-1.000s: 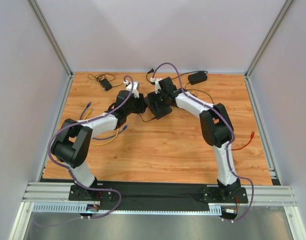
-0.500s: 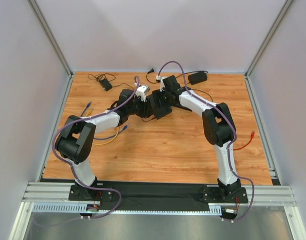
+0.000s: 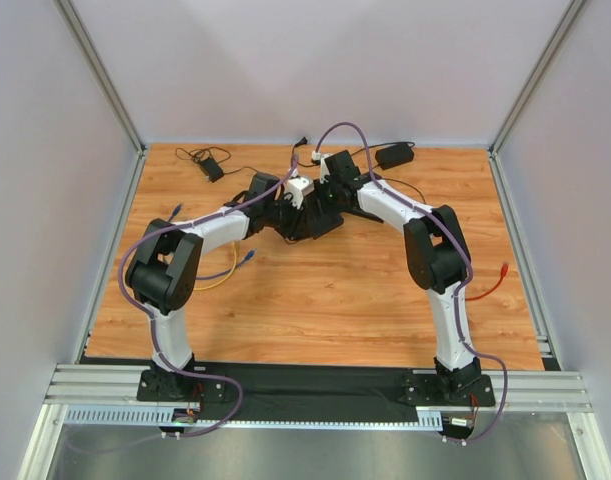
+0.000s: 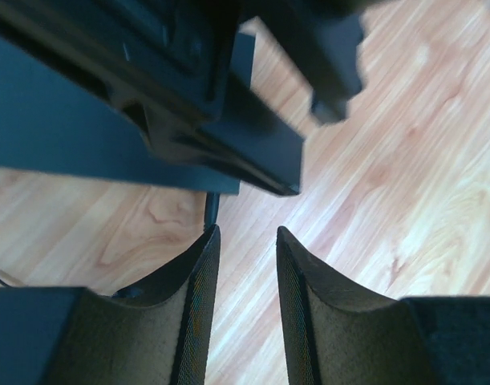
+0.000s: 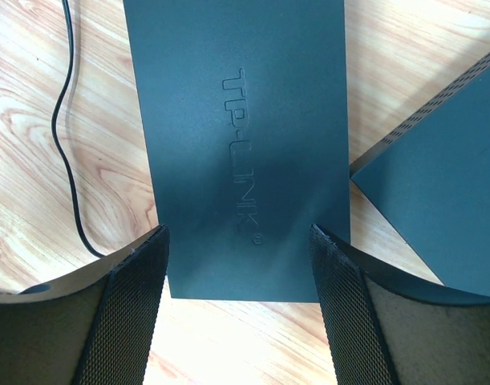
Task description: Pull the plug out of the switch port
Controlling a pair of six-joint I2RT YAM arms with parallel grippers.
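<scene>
Step in hand: the approach to the grasp. Both arms meet at the black switch (image 3: 319,216) in the upper middle of the wooden surface (image 3: 335,290), and I judge the plug is not yet gripped.
Right gripper (image 5: 238,241): fingers spread wide, one near each lower corner of the TP-LINK case. I cannot tell whether they press on it.
Left gripper (image 4: 246,241): fingers parted by a narrow gap with bare wood showing between them, so nothing is clenched.
Plug: a thin dark lead (image 4: 212,210) leaves the switch's lower edge at centre frame of the left wrist view, just above the left-hand fingertip and slightly outside the gap.
Next move calls for: shifting the left fingers sideways until the lead or plug body sits between them, then closing and drawing straight out from the port while the right arm steadies the case.
Hidden: the port and the plug body lie in shadow under the case edge. Any latch tab cannot be made out.
Unclear: a perforated dark panel (image 5: 437,200) at the right of the right wrist view, which I cannot identify.
Top view: the arms cover the fingers and the plug.
</scene>
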